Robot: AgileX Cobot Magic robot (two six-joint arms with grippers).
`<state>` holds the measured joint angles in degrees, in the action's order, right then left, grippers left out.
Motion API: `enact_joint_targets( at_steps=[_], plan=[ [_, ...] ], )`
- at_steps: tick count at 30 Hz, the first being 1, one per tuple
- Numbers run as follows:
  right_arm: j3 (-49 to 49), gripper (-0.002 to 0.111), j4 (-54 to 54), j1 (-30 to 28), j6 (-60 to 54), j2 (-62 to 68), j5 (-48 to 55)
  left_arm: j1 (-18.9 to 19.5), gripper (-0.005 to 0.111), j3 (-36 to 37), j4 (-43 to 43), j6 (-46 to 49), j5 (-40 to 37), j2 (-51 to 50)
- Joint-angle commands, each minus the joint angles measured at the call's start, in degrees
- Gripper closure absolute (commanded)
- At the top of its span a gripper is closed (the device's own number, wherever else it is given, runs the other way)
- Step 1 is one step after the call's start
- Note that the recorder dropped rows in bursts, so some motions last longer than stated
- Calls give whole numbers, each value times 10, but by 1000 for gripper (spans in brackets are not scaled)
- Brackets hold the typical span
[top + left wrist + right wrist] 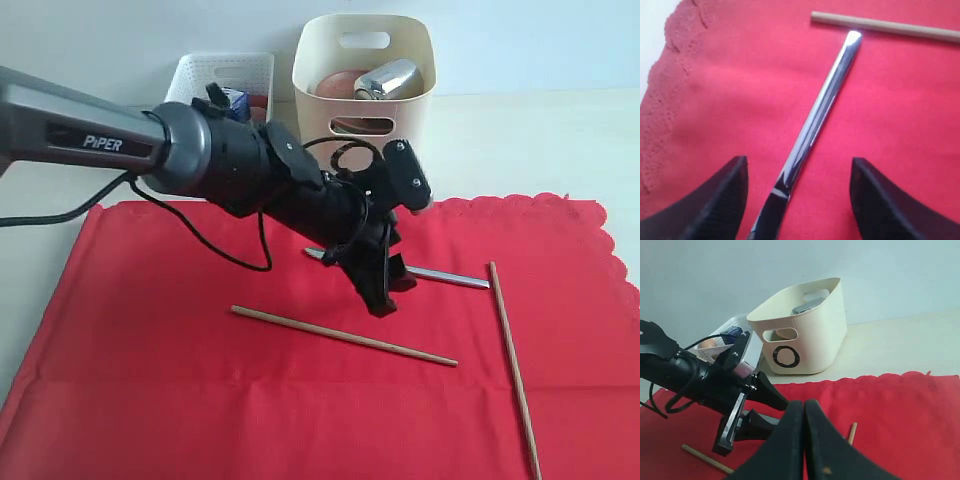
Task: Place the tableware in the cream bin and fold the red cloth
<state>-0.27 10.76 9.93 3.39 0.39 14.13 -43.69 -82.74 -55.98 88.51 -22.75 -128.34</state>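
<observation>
Left claw [390, 290]: hung low over the cloth, jaws wide apart, gripping nothing. From its own camera, one finger [715, 200] sat on each side of the knife and neither touched it.
Knife [820, 110]: lay flat on the cloth between those jaws, shiny handle pointing away from the claw. The handle's end stopped just short of a chopstick; couldn't tell if they touched.
Chopsticks [345, 336]: both were out on the cloth, well away from the bin. One slanted across the middle in front of the left claw, the other ran front to back further right.
Right claw [804, 440]: jaws pressed tight together, nothing between them, up above the cloth.
Cloth [150, 350]: spread out flat on the surface [520, 140], not folded, scalloped edge along the far right side.
Bin [410, 110]: stood on the surface behind the cloth, black "O" on one side. The cup [390, 78] and plate [340, 85] were already inside.
Basket [200, 75]: white, just beside the bin, with a few bits in it that I couldn't make out.
</observation>
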Motion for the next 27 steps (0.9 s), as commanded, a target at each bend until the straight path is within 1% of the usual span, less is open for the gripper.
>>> enact_joint_targets(
  at_steps=[1, 5, 7, 9, 11, 12, 14, 17, 20, 24, 27],
  plan=[
    [3, 108, -2, 0, -4, -4, -3, -2, 49, -21, 1, -11, 7, -22],
    [3, 108, -2, 0, -4, -4, -3, -2, 49, -38, 1, -45, 3, -44],
    [3, 108, -2, 0, -4, -4, -3, -2, 55, -42, 3, -49, -16, -50],
    [3, 108, -2, 0, -4, -4, -3, -2, 68, -43, 10, -49, -37, -52],
    [3, 108, -2, 0, -4, -4, -3, -2, 85, -43, 14, -57, -48, -52],
    [3, 108, -2, 0, -4, -4, -3, -2, 94, -43, 21, -69, -48, -52],
    [3, 108, -2, 0, -4, -4, -3, -2, 107, -44, 46, -101, -48, -52],
    [3, 108, -2, 0, -4, -4, -3, -2, 106, -44, 85, -148, -48, -50],
    [3, 108, -2, 0, -4, -4, -3, -2, 106, -44, 104, -175, -48, -46],
    [3, 108, -2, 0, -4, -4, -3, -2, 106, -44, 107, -201, -49, -26],
    [3, 108, -2, 0, -4, -4, -3, -2, 106, -44, 107, -204, -56, -5]
  ],
)
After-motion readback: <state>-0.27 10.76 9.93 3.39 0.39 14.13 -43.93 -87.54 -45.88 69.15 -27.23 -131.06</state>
